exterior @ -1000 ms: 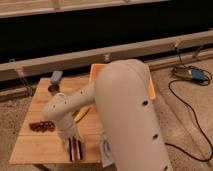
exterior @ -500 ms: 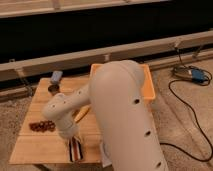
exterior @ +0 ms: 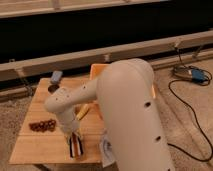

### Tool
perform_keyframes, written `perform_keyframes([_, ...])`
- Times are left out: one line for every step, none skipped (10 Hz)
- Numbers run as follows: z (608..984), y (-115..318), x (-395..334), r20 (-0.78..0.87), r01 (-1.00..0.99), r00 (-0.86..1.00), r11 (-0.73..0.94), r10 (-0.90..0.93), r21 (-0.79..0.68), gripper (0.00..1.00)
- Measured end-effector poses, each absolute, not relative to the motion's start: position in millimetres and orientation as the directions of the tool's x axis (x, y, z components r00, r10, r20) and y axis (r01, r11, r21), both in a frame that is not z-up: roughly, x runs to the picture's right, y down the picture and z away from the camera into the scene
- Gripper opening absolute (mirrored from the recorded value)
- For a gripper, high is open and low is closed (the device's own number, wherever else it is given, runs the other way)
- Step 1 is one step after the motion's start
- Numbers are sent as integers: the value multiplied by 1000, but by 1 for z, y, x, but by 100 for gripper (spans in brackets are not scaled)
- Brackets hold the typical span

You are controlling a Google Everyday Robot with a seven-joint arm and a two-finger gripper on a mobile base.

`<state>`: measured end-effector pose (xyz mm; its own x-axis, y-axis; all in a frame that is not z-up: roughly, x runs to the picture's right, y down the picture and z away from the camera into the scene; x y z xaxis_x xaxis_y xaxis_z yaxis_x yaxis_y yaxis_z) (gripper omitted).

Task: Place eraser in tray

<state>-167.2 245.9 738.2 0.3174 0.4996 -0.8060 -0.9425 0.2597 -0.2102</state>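
Nearest the camera, the robot's bulky white arm (exterior: pixel 131 117) hides much of the table (exterior: pixel 36 149). The claw (exterior: pixel 75 146) points down at the table's near edge, and it is clenched, but whether it is grasping anything thin cannot be told. A dark clustered item (exterior: pixel 42 125) lies to its left and a yellow item (exterior: pixel 83 111) just behind it. Farther back, the orange tray (exterior: pixel 96 70) shows only a corner. The pale blue block (exterior: pixel 56 76) at the far left corner is probably the eraser, well apart from the claw. Swinging toward either one could knock the yellow item, and working so near the edge could push something off.
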Motion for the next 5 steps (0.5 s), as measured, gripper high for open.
perform_keyframes([725, 231, -167, -793, -945, 317, 241, 521, -219, 0])
perform_keyframes([708, 213, -167, -776, -948, 316, 223, 545, -229, 0])
perform_keyframes([689, 192, -166, -756, -948, 317, 208, 572, -240, 0])
perform_keyframes([674, 176, -167, -737, -947, 321, 201, 594, -251, 0])
perform_keyframes([658, 152, -167, -711, -947, 321, 191, 626, -259, 0])
